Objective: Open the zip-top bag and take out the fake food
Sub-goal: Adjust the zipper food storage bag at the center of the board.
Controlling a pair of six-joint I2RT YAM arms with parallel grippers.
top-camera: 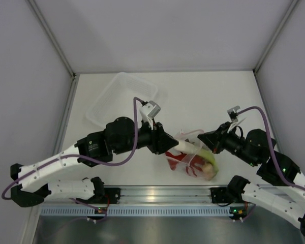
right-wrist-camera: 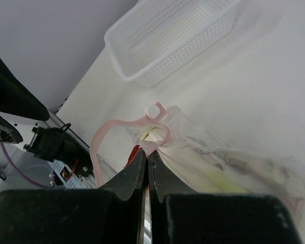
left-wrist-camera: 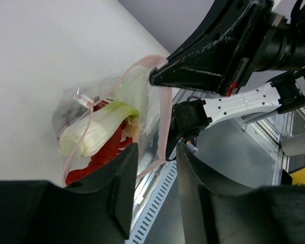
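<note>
Seemingly, the step in hand is spreading the mouth of the bag (top-camera: 193,162), which lies on the counter (top-camera: 213,96) near its front edge, between the arms. The right gripper (right-wrist-camera: 147,155) is clenched on the pink zip strip (right-wrist-camera: 122,122). The left gripper (left-wrist-camera: 155,152) is parted at the mouth, grasping nothing. Next, it probably must catch the free lip. The bag is clear and crumpled, with a leek (left-wrist-camera: 94,133) and a red lobster (left-wrist-camera: 99,158) inside.

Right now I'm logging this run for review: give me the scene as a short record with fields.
zip-top bag: mouth open
inside bag: leek, red lobster
left tool: open, at the bag's mouth
right tool: shut on the bag's pink rim
white tray: apart from bag, far left
</note>
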